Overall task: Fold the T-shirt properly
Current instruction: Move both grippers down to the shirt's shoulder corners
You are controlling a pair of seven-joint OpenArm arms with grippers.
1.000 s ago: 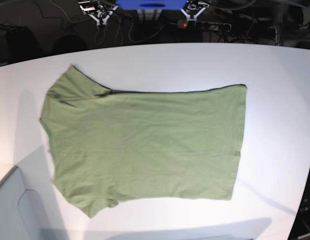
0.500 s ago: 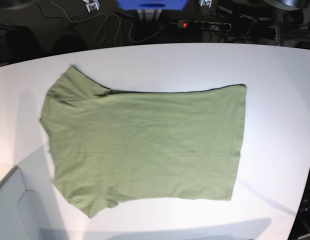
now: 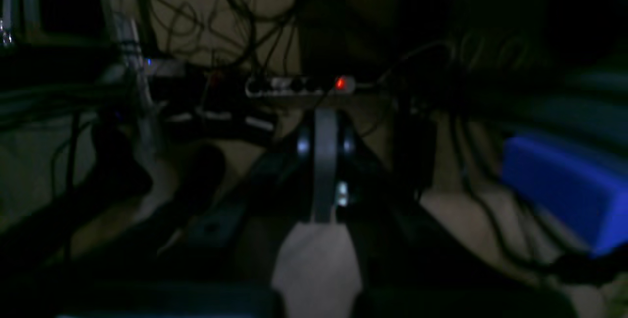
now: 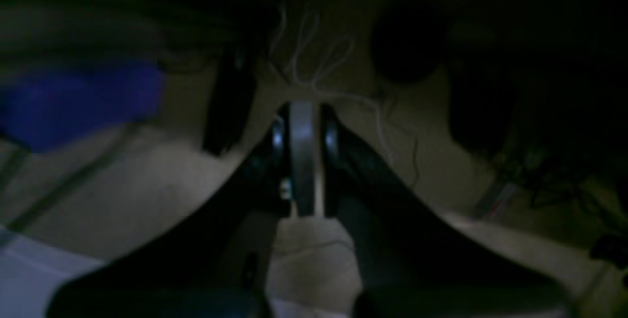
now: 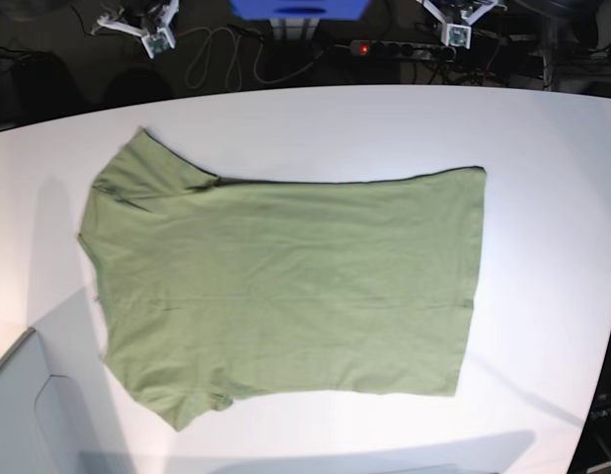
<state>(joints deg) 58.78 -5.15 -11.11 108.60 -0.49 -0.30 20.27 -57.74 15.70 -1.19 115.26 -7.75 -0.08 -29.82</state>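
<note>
While the left wrist view is super dark and blurry, you can still make out the left gripper (image 3: 324, 161) with its fingers pressed together into one pale strip, nothing between them, pointing at a mess of cables and a power strip (image 3: 301, 86) with a red light glowing on it; a blue box (image 3: 564, 185) sits off to the right. Same deal in the right wrist view: the right gripper (image 4: 303, 156) is closed tight on nothing, dim floor beyond it, some thin white cable (image 4: 314, 77) trailing past the tips and the blue box (image 4: 78, 102) over on the left, all pretty murky. Base view is the clear one. Both grippers sit way up at the far edge, beyond the white table (image 5: 562, 148), the right gripper (image 5: 152, 22) at far left and the left gripper (image 5: 453, 20) at far right, well apart from the cloth. The T-shirt (image 5: 285, 286) lies flat and spread out in the middle of the table, unfolded, neck end toward the left, hem toward the right, one sleeve poking toward the far left and the other toward the near left. Mostly smooth, just light wrinkles. A pale grey panel (image 5: 29, 415) cuts into the near left corner.
</note>
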